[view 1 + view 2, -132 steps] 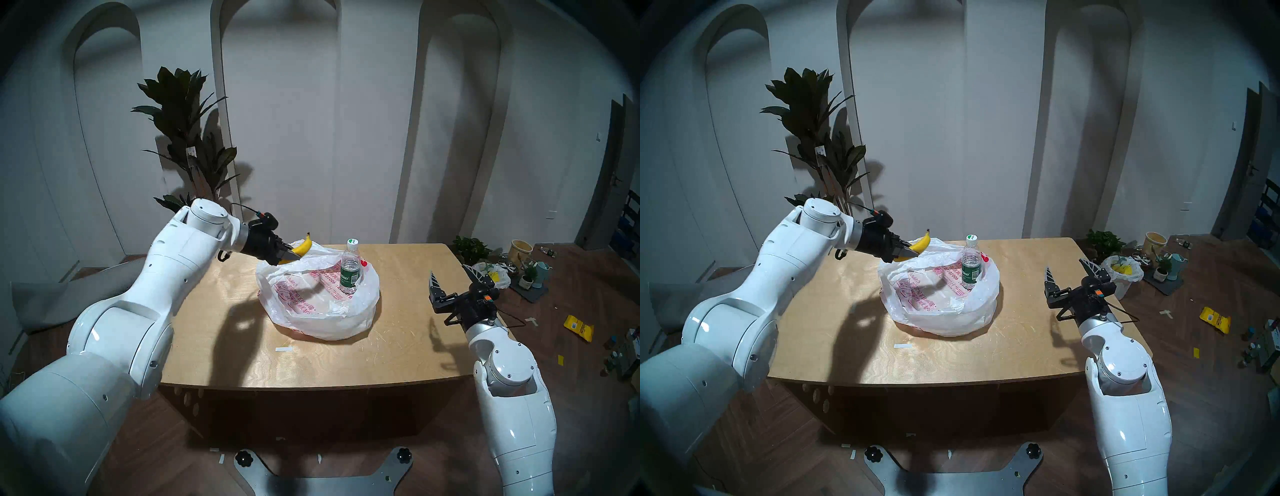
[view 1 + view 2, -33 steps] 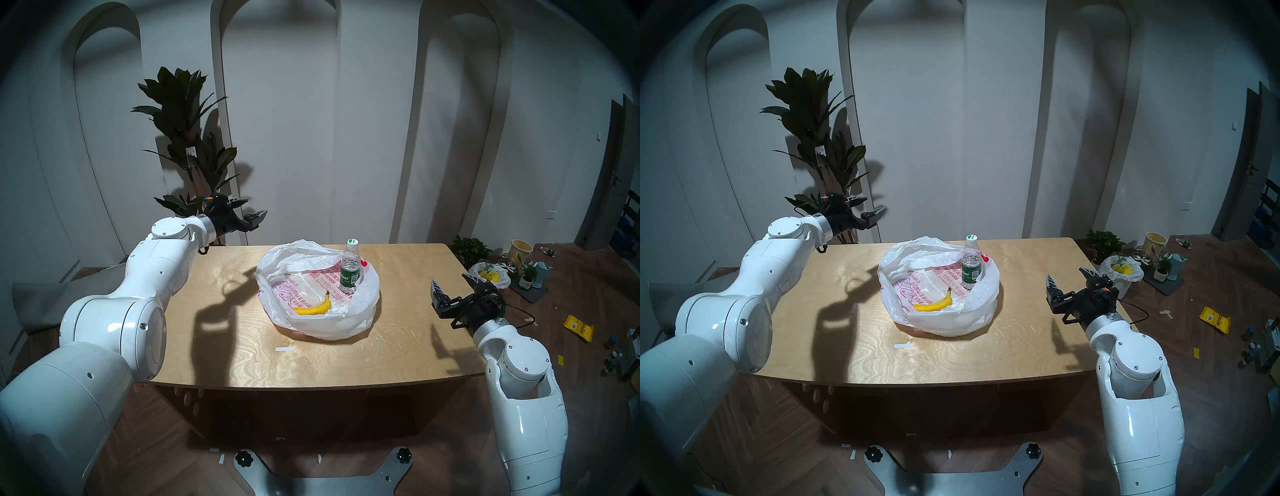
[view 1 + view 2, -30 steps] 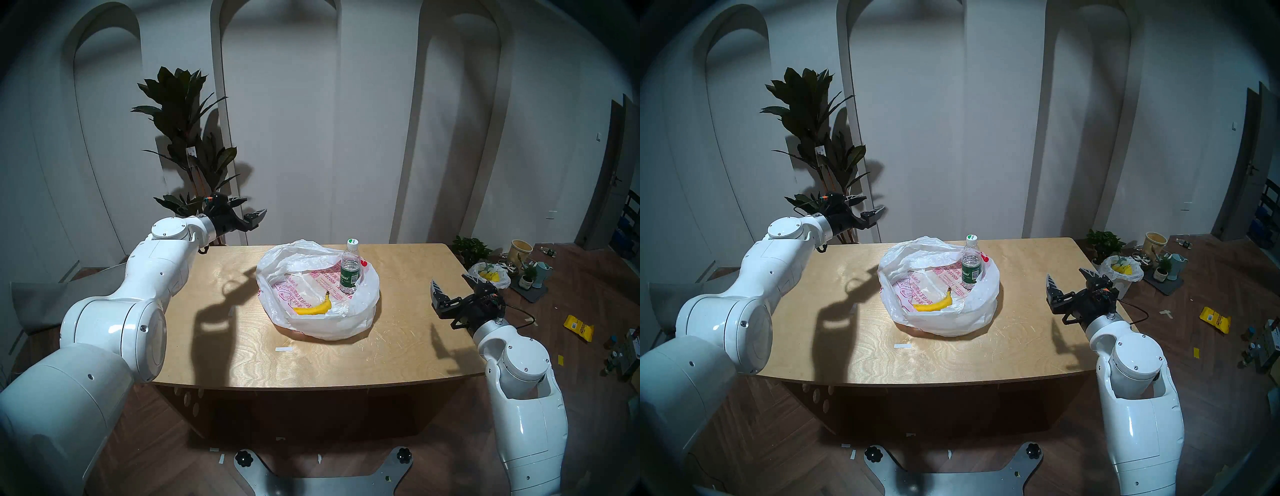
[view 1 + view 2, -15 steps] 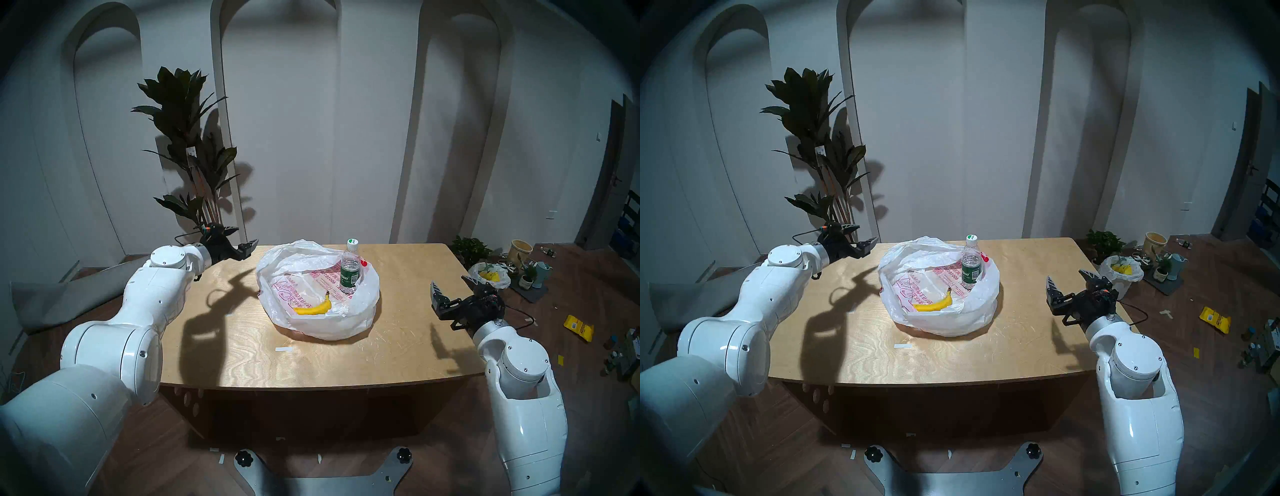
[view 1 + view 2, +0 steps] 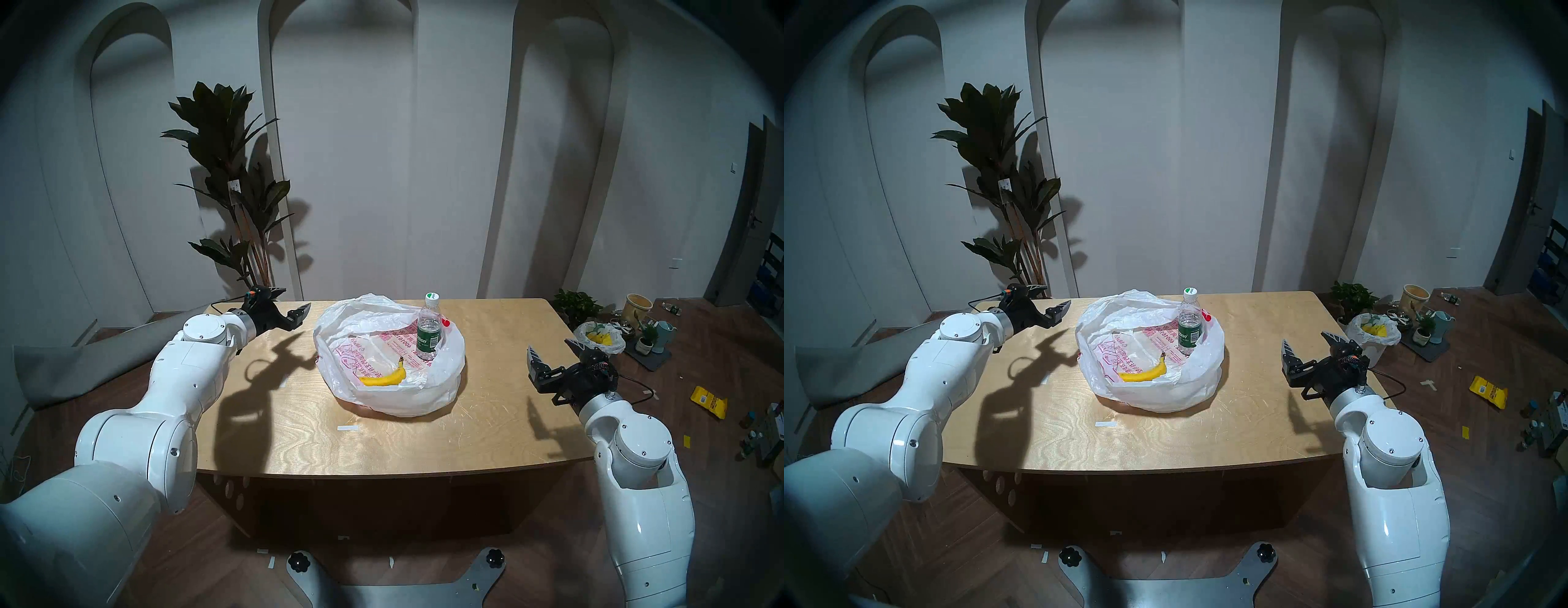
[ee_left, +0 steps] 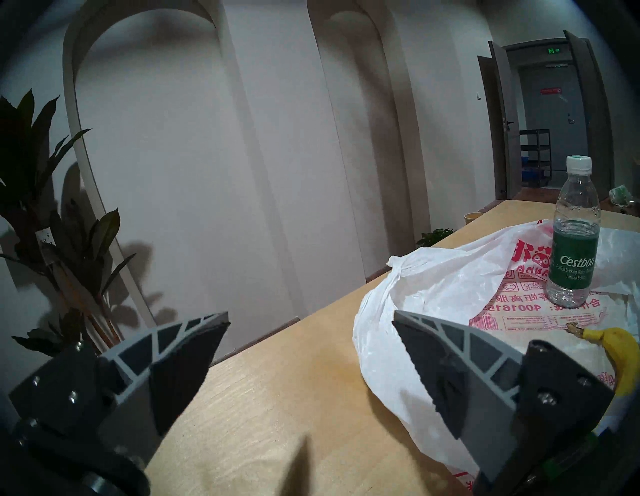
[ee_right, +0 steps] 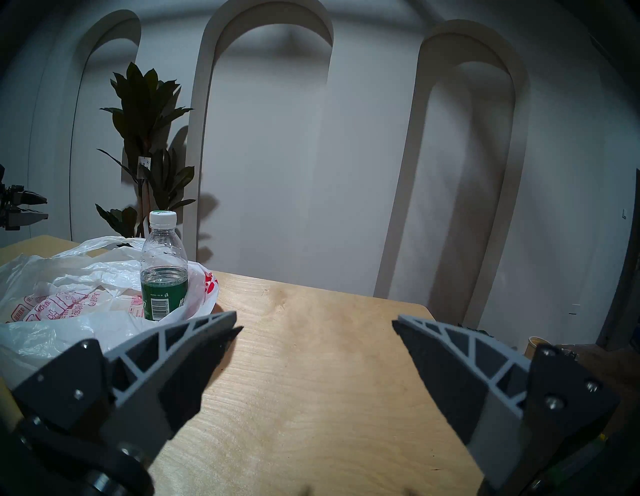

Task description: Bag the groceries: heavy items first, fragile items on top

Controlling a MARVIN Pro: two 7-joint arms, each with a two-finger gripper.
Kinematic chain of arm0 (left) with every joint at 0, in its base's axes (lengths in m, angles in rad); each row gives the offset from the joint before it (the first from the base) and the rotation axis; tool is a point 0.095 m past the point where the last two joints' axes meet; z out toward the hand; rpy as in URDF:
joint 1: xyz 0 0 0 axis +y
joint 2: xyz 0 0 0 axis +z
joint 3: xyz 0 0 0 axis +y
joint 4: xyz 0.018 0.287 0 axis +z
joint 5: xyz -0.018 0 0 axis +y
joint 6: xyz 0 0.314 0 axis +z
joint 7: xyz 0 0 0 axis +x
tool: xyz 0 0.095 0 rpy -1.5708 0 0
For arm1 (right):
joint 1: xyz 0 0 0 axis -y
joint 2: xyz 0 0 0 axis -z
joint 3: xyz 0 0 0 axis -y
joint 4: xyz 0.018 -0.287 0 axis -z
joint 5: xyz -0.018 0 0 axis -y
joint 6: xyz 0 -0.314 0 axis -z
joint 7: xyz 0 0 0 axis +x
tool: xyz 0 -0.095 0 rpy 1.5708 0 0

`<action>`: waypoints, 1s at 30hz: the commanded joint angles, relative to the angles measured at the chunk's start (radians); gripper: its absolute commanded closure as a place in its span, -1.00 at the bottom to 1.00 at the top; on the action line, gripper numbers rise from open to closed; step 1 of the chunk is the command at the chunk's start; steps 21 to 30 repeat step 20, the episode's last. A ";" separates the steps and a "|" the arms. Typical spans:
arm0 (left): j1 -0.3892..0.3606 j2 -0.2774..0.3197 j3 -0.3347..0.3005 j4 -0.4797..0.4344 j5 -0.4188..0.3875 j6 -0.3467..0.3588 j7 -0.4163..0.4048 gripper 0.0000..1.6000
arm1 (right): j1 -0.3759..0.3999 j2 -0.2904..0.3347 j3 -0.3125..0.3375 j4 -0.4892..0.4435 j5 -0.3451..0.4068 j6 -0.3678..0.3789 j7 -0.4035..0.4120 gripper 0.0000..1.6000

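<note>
Two items: both groceries lie within the spread mouth of the bag (image 5: 394, 395), centre of the head view.
Bottle: the water bottle (image 5: 429, 333) stands upright on the printed plastic at the upper right of the bag opening, white cap on.
Banana: the banana (image 5: 384, 375) lies flat on the bag lining at the lower middle of the opening, stem pointing up-frame toward the bottle, apart from it.
Order of packing: the bottle went in first, then the banana; the banana rests beside the bottle, not on top of it, and nothing presses on it.
Left gripper: the left gripper (image 5: 290, 308) hangs above the table's upper-left corner, jaws spread, holding nothing, clear of the bag's left edge.
Right gripper: the right gripper (image 5: 553, 350) hovers above the table's right side, jaws wide apart, empty, well apart from the bag.
Table: the table (image 5: 382, 441) carries no other grocery that I can see.
Progress: judged complete or nearly so; both items are bagged.
Remaining: at most gathering or lifting the bag's loose rim, should that be wanted.
Risk: the upright bottle could tip onto the banana if the thin plastic is pulled.
</note>
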State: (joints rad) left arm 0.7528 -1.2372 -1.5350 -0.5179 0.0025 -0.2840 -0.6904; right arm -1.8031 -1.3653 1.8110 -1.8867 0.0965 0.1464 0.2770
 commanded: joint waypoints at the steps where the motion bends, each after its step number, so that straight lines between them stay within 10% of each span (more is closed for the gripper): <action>1: -0.022 -0.015 -0.020 -0.064 -0.024 -0.028 0.002 -1.00 | 0.010 0.001 -0.001 -0.015 0.001 -0.004 0.000 -1.00; 30: -0.013 -0.026 -0.082 -0.175 -0.081 -0.069 0.016 -1.00 | 0.013 0.001 -0.001 -0.006 0.006 -0.005 0.003 -1.00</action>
